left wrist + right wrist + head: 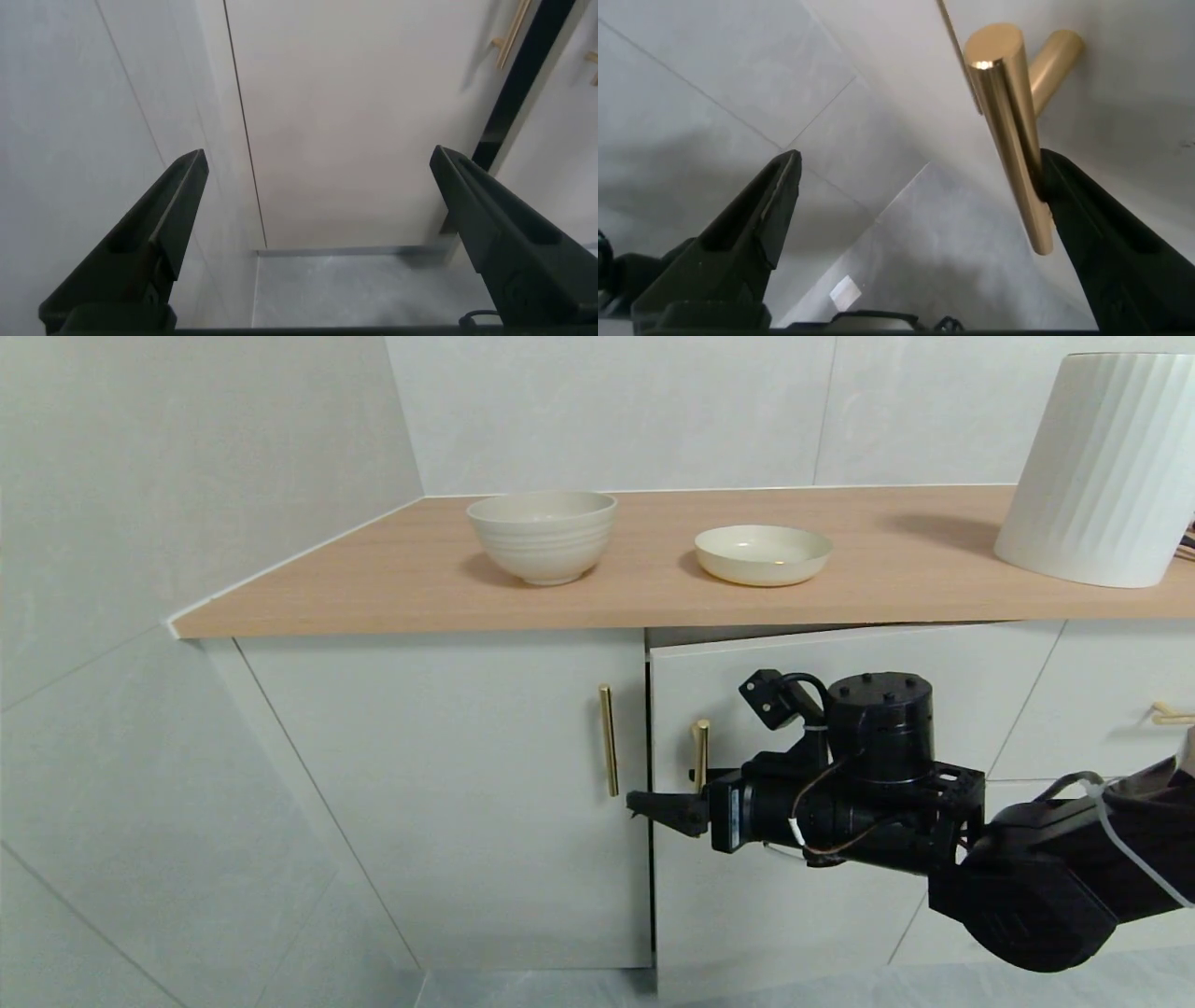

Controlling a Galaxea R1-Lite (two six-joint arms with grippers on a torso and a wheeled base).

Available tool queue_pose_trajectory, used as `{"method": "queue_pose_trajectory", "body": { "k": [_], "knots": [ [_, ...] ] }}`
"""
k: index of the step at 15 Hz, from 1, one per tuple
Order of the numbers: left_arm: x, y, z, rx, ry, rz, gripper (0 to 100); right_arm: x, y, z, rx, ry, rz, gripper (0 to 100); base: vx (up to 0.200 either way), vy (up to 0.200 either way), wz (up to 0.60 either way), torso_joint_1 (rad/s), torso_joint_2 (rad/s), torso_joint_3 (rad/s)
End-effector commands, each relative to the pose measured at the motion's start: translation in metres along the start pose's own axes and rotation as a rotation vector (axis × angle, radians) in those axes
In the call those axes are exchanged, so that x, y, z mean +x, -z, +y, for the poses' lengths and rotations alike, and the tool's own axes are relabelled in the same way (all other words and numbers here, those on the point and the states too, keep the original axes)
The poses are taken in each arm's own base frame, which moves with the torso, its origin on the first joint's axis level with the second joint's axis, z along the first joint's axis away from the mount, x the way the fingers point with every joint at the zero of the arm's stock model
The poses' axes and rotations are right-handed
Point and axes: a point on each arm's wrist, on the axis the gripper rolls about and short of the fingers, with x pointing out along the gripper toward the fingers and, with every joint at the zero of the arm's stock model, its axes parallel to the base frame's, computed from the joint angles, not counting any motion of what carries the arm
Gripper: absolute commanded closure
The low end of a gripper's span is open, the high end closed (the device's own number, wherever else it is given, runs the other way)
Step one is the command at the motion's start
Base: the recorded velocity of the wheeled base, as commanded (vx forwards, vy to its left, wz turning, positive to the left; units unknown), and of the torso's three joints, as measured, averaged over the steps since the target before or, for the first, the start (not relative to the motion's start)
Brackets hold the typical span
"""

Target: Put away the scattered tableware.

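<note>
Our right hand is hanging spread open, with the brass door handle sitting just inside one finger (not clamped). We're seeing our left hand gaping wide too. Up on the bench, the bowl and shallow dish are sitting side by side, not touching.

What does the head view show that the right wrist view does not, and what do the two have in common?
Particular to the head view: the wooden counter carrying a bowl, a shallow dish and a white ribbed container, plus the left door's handle. Particular to the right wrist view: a small white patch on the floor below. Shared: the right gripper, open, and the right door's gold handle, which stands close beside one finger.
</note>
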Motion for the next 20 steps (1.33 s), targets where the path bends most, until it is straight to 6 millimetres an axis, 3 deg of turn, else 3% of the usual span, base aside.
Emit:
{"method": "queue_pose_trajectory", "body": {
  "k": [1,11,13,15,17,18,20],
  "knots": [
    [0.000,0.000,0.000,0.000,0.001,0.000,0,-0.007,0.002,0.008,-0.004,-0.023,0.006,0,0.000,0.000,0.00,0.000,0.00,0.000],
    [0.000,-0.002,0.001,-0.026,-0.028,-0.008,0,-0.047,0.001,0.029,-0.019,-0.051,-0.012,0,0.000,0.000,0.00,0.000,0.00,0.000],
    [-0.009,-0.029,0.000,-0.043,0.016,-0.071,0,-0.048,0.004,0.028,-0.016,-0.047,-0.004,0,0.000,0.000,0.00,0.000,0.00,0.000],
    [-0.005,-0.066,-0.003,-0.045,0.171,0.011,0,-0.050,0.011,0.027,-0.010,-0.043,0.020,0,0.000,0.000,0.00,0.000,0.00,0.000],
    [0.031,-0.099,-0.006,-0.076,0.332,0.182,0,-0.052,0.017,0.028,-0.003,-0.043,0.042,0,0.000,0.000,0.00,0.000,0.00,0.000],
    [0.042,-0.105,-0.007,-0.090,0.384,0.224,0,-0.054,0.019,0.028,-0.002,-0.042,0.046,0,0.000,0.000,0.00,0.000,0.00,0.000],
    [0.088,-0.125,-0.008,-0.119,0.473,0.301,0,-0.068,0.021,0.032,-0.004,-0.048,0.046,0,0.000,0.000,0.00,0.000,0.00,0.000]
  ]
}}
